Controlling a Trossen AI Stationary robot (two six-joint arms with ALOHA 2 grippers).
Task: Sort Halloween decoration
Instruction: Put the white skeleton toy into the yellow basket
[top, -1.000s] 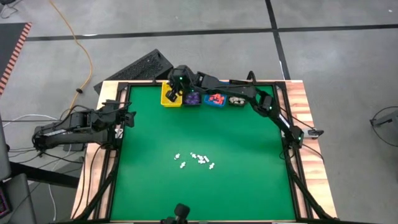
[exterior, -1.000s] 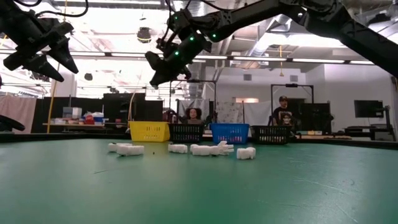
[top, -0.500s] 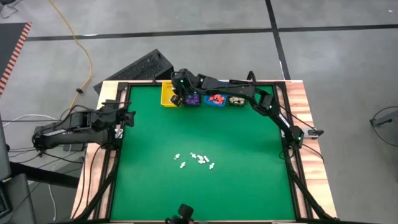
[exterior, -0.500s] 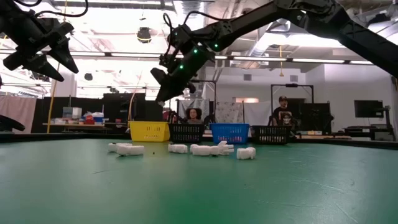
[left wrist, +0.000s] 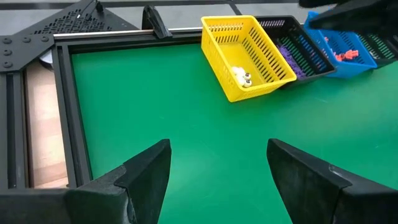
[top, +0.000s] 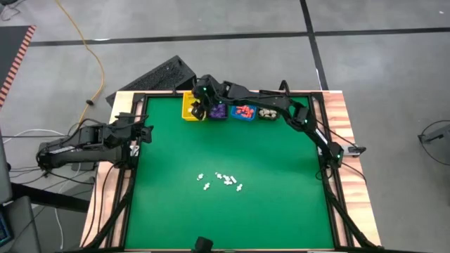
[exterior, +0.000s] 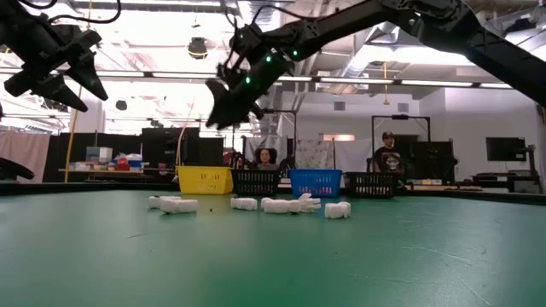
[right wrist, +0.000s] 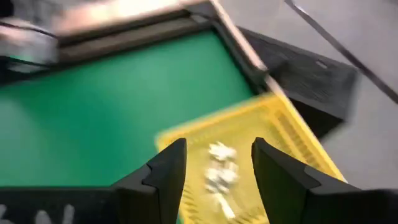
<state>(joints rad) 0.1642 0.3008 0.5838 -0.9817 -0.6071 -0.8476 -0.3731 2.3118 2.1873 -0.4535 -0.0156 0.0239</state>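
Observation:
Several small white Halloween decoration pieces (top: 221,179) lie on the green table, seen in the low view as a row (exterior: 256,205). At the far edge stand the bins: yellow (top: 190,107), black with purple pieces (top: 216,111), blue with red pieces (top: 244,112), black with cream pieces (top: 267,112). My right gripper (right wrist: 217,149) hangs open above the yellow bin (right wrist: 273,143), where white pieces (right wrist: 221,171) lie on its floor. My left gripper (left wrist: 217,155) stands open at the table's left edge, with nothing between its fingers.
A black frame (top: 140,98) runs around the green mat. Wide bare mat lies between the white pieces and the bins. A dark panel (top: 158,74) lies on the floor beyond the far left corner. People stand in the room behind the table (exterior: 388,153).
My right gripper has stayed over the yellow bin, tipped its fingers a little further down and opened. My left gripper has kept still.

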